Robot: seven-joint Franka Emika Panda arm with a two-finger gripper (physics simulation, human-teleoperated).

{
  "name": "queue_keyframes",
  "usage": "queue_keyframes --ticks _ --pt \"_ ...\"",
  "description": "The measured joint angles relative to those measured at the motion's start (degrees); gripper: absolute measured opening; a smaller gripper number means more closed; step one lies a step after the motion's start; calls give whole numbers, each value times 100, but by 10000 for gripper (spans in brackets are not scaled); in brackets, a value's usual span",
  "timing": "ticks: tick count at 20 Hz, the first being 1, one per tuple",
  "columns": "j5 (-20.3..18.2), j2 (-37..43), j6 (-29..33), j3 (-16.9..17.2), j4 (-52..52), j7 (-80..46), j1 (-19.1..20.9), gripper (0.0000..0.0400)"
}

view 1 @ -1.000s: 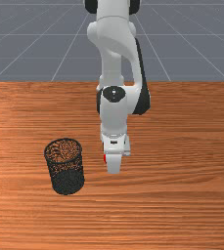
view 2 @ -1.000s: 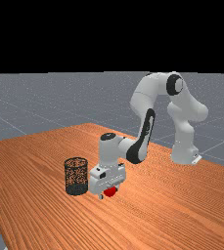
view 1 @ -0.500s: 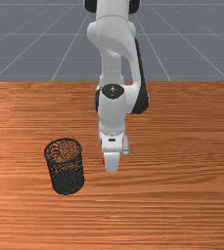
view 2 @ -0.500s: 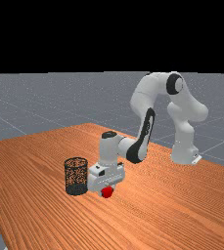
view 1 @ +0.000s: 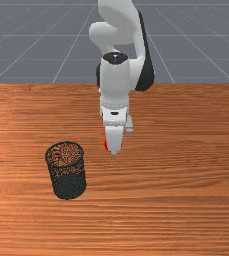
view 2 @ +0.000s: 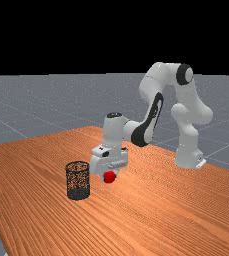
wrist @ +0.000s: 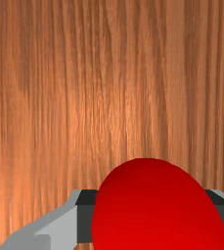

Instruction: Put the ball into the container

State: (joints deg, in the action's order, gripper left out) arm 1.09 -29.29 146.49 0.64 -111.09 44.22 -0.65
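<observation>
My gripper [view 2: 109, 177] is shut on the red ball [view 2: 109, 177] in the far view, held above the table and on the basket's right there. In the wrist view both dark pads touch the ball [wrist: 157, 210], one from each side, with the gripper [wrist: 155, 219] around it. From the front, the hand covers most of the ball [view 1: 106, 144], and a red sliver shows at the gripper [view 1: 114, 150]. The container, a black mesh basket [view 1: 66, 172], stands upright on the table at the front view's left, apart from the hand.
The orange-brown wooden table [view 1: 186, 200] lies under the hand and basket. In the far view the basket [view 2: 78, 181] stands close beside the hand, its rim at about the ball's height in the picture. The arm reaches in from the far view's right.
The hand has risen off the table and the ball has gone up with it. Over the last second it also shifted slightly toward the front view's left. The basket stands where it was.
</observation>
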Motion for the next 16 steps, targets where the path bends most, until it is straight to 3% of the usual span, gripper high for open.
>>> queue_keyframes --ticks 4,5,6,8,11,12,13,15,16 --pt "-69 20 140 -16 -55 306 208 280" --pt "134 -35 -148 145 94 183 129 279" --pt "75 -40 -150 120 99 282 214 279" --pt "-100 318 329 17 -306 443 351 280" --pt "-123 955 -45 19 -370 465 354 280" --pt "-101 1098 -457 31 -209 449 342 280" --pt "153 1048 -1161 114 180 256 251 280" --pt "272 1110 -1223 155 225 224 227 280" --pt "-86 1091 -1242 23 258 886 430 280"
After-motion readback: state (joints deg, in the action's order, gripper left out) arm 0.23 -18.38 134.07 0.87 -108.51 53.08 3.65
